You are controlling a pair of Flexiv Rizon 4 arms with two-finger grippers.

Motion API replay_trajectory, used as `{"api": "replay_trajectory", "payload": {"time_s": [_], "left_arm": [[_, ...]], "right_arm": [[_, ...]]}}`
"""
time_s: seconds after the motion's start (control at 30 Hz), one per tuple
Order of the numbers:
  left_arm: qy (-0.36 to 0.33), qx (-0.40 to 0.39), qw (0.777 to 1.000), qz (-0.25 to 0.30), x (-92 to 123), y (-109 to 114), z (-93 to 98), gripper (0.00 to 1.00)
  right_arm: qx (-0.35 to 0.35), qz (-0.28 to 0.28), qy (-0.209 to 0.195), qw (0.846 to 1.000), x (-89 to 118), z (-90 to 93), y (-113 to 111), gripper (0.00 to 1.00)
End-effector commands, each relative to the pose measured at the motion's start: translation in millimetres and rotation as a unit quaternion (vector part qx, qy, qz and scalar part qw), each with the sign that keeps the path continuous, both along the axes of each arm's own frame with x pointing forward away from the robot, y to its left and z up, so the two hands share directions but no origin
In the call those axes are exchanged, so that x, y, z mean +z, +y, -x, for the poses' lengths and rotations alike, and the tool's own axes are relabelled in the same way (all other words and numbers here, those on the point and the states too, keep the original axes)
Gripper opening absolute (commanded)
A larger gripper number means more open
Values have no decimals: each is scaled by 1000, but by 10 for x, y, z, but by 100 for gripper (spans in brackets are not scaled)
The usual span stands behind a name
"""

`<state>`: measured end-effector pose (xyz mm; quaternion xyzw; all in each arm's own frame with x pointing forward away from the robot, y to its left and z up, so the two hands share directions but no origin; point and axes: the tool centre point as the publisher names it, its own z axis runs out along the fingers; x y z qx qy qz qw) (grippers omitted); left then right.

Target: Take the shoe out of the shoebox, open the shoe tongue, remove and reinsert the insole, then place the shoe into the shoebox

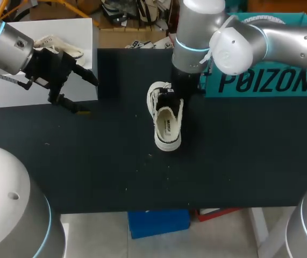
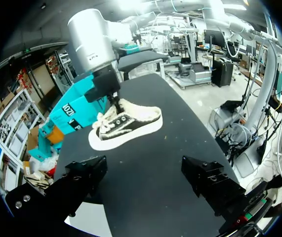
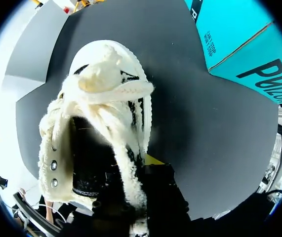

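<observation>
The shoe [image 1: 167, 123], with a white sole, black upper and cream fleece lining, stands on the black table [image 1: 115, 161] near the middle. My right gripper [image 1: 178, 97] is at the shoe's far end. It is shut on the fleece edge of the shoe's opening [image 3: 131, 173], and the shoe [image 3: 101, 98] fills the right wrist view ahead of it. My left gripper [image 1: 84, 94] hangs open and empty over the table's left side, well apart from the shoe [image 2: 126, 126]. Its black fingers [image 2: 81, 180] stand wide. The teal shoebox [image 1: 261, 80] is at the back right.
A white board or lid [image 1: 83, 32] lies at the back left behind my left gripper, with a cream fleecy item [image 1: 62, 45] on it. The right arm's thick wrist [image 1: 193, 37] stands over the far middle of the table.
</observation>
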<state>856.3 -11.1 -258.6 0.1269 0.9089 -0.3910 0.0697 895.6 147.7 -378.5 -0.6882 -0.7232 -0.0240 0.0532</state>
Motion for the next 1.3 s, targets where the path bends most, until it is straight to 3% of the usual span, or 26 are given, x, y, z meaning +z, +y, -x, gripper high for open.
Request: {"api": "replay_trajectory", "payload": {"time_s": [0.03, 0.27, 0.37, 0.5, 0.67, 0.77, 0.8, 0.83, 1.3], "left_arm": [[1, 0, 1000, -3, 7, -1, 1, 100], [1, 0, 1000, -3, 7, -1, 1, 100], [1, 0, 1000, -3, 7, -1, 1, 100], [1, 0, 1000, -3, 7, -1, 1, 100], [1, 0, 1000, -3, 7, -1, 1, 100], [1, 0, 1000, -3, 7, -1, 1, 100], [1, 0, 1000, -3, 7, -1, 1, 100], [1, 0, 1000, -3, 7, -1, 1, 100], [1, 0, 1000, -3, 7, -1, 1, 100]], "right_arm": [[17, 16, -5, 1000, 562, 47, -42, 0], [103, 42, -25, 993, 1186, 13, -58, 0], [159, 64, -45, 984, 1357, -7, -75, 0], [234, 104, -76, 964, 1579, -104, -152, 0], [301, 115, -92, 942, 1813, -284, -296, 0], [377, 149, -107, 908, 1958, -413, -413, 0], [404, 166, -107, 893, 1976, -443, -457, 0], [410, 171, -104, 890, 2009, -481, -492, 0], [410, 171, -104, 890, 2009, -481, -492, 0]]}}
